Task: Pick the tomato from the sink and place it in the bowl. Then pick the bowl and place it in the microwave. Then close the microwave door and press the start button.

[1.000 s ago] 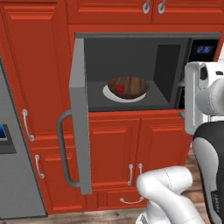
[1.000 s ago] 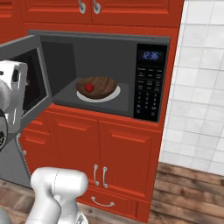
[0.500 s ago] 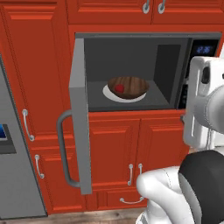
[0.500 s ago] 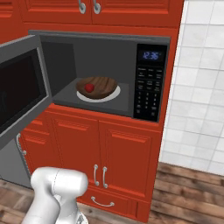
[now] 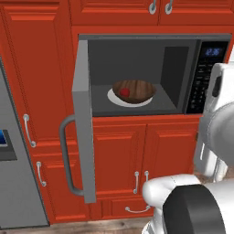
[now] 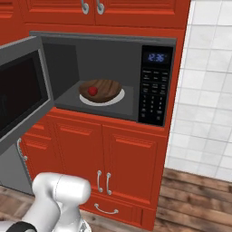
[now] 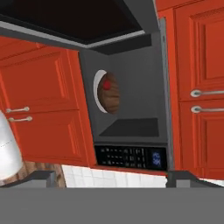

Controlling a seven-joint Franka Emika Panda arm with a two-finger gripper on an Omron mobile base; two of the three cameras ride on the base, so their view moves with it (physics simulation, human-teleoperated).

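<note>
The dark brown wood-grain bowl (image 5: 134,91) sits on a flat white plate (image 5: 114,97) inside the grey-framed microwave (image 6: 153,43), with the small red tomato (image 6: 92,90) in it. Your tool (image 7: 111,179) stands wide and holds nothing. Next is the grey-framed microwave door (image 5: 82,119), swung fully open: judged rigid, light on its hinge. Push its flat face, or its curved grey bar handle (image 5: 65,156).

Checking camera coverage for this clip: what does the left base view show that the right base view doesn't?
Left base view alone: the microwave door edge-on with its curved bar handle, and a grey appliance at far left.

Right base view alone: the door's dark window and a white tiled wall.

Both: the tomato in the bowl on a white plate inside the open microwave, plus the keypad.
</note>
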